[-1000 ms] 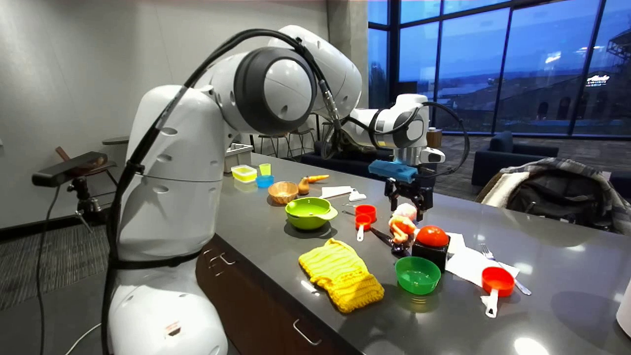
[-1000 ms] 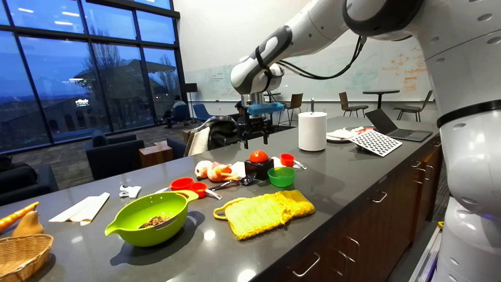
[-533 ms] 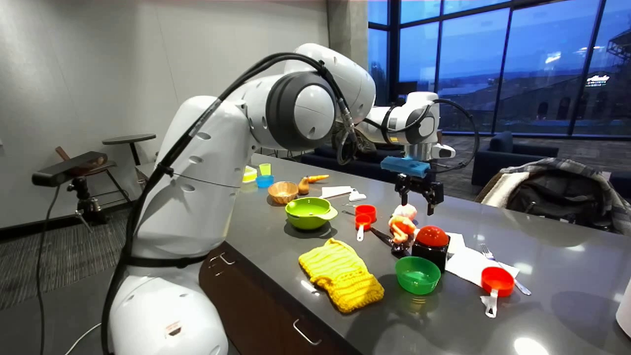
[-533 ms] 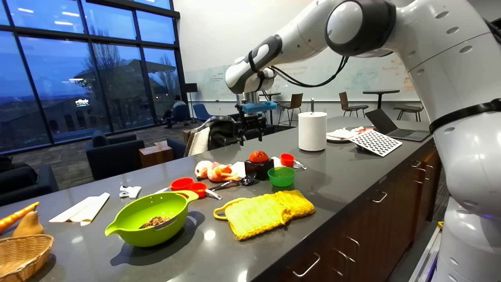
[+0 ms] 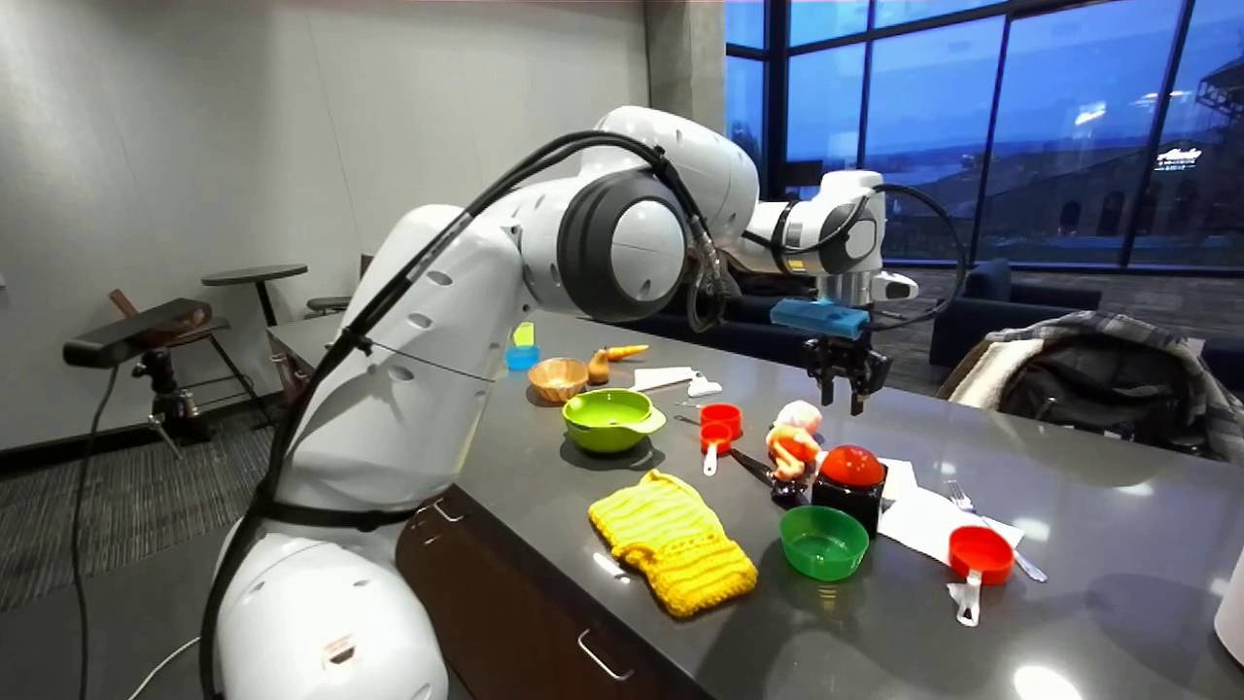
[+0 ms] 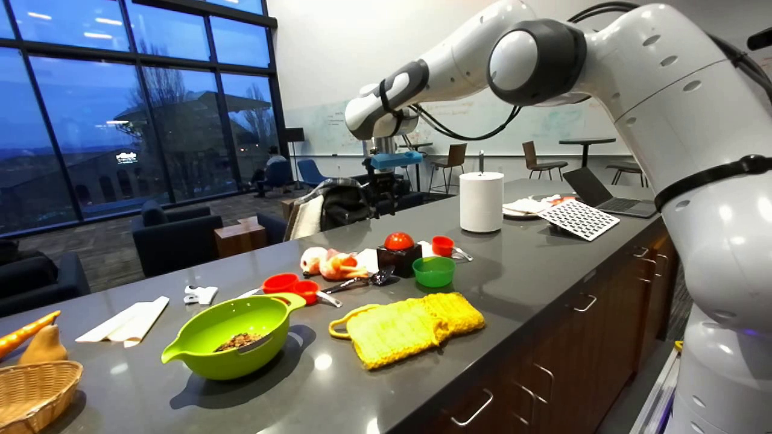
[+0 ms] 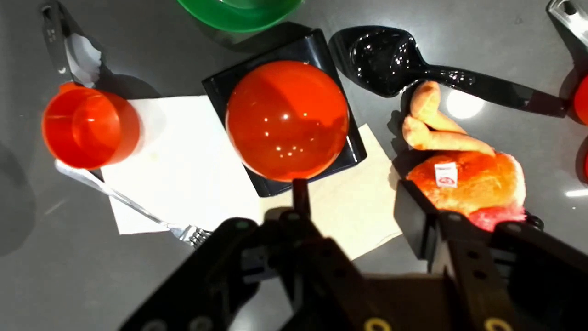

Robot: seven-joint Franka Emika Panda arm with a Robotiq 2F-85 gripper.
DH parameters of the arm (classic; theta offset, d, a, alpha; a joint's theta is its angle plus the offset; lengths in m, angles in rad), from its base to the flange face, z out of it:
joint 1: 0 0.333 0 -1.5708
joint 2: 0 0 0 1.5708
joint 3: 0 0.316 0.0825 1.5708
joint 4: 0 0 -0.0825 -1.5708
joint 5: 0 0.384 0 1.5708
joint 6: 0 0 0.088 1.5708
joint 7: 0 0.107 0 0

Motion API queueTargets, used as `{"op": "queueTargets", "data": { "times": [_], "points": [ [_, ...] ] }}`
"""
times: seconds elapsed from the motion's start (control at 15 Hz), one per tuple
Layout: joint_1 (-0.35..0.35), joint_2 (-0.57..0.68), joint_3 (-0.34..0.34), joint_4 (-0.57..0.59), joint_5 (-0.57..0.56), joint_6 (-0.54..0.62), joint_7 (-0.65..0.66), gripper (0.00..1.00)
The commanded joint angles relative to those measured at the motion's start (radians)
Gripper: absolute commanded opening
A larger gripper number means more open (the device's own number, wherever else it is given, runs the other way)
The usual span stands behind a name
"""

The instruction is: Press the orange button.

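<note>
Button (image 7: 287,120), glossy orange-red plastic-looking dome, sits on top of its black square base (image 5: 860,498), upright on the dark-grey polished worktop (image 6: 518,259). Black claw (image 5: 842,401) hangs above & apart from it, jaws parted w/ nothing between; seems a bit off to one side rather than squarely over, but hard to judge. Progress: no contact now & the button stands proud of its base, so can't tell from the pics if a press is done. If not, what's left = line up, come down, push, prob w/ jaws brought together first. If done, only moving clear is left. Next to base: green plastic bowl (image 5: 824,544) & black plastic spoon (image 7: 390,64) (touching? can't tell), plus white paper sheet (image 7: 183,170) & cream paper sheet (image 7: 356,202). Further out: orange-and-pink plush toy (image 7: 473,184), red plastic measuring cup (image 7: 87,128) & silver metal fork (image 7: 133,204), both overlapping the white sheet. Yellow knitted mitt (image 6: 416,325) & lime-green spouted bowl (image 6: 241,355) show in both exterior views, well apart from claw
</note>
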Motion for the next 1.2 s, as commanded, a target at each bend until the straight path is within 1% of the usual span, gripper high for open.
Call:
{"op": "queueTargets", "data": {
  "times": [0.0,0.2,1.13],
  "points": [
    [-0.013,0.025,-0.007,0.065,0.013,-0.043,-0.022,0.22],
    [-0.021,0.03,-0.01,0.08,0.011,-0.053,-0.023,0.01],
    [-0.046,0.064,-0.012,0.04,0.032,-0.076,-0.013,0.0]
  ]
}}
